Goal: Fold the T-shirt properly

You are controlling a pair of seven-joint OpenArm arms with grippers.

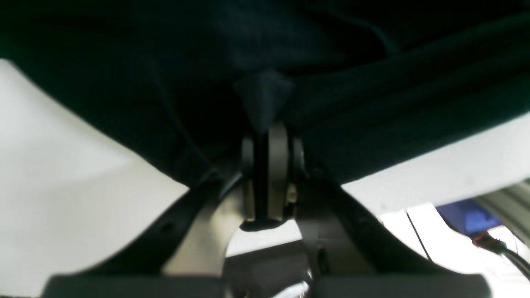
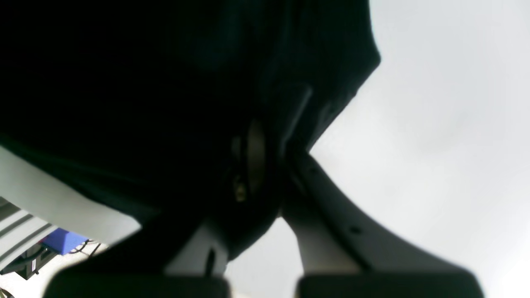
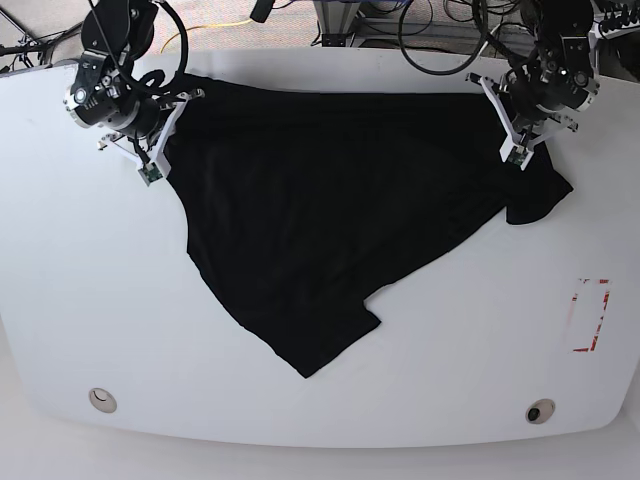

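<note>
The T-shirt (image 3: 320, 200) is held up at the back over the white table (image 3: 60, 280), plain black side up, its top edge stretched along the back. One pointed end reaches toward the front (image 3: 310, 365), and a sleeve (image 3: 540, 195) hangs out at the right. My left gripper (image 3: 484, 88) is at the back right and is shut on a pinch of the black cloth (image 1: 265, 99), which bunches above its fingertips (image 1: 278, 136). At the back left, my right gripper (image 3: 188, 98) is shut on the T-shirt's other top corner (image 2: 290, 103), the cloth draped over its fingers.
A red-and-white marking (image 3: 590, 315) is on the table at the right. Two round fittings (image 3: 100, 400) (image 3: 540, 411) sit near the front edge. Cables (image 3: 440, 40) and frame parts run behind the back edge. A blue object (image 1: 468, 215) lies off the table.
</note>
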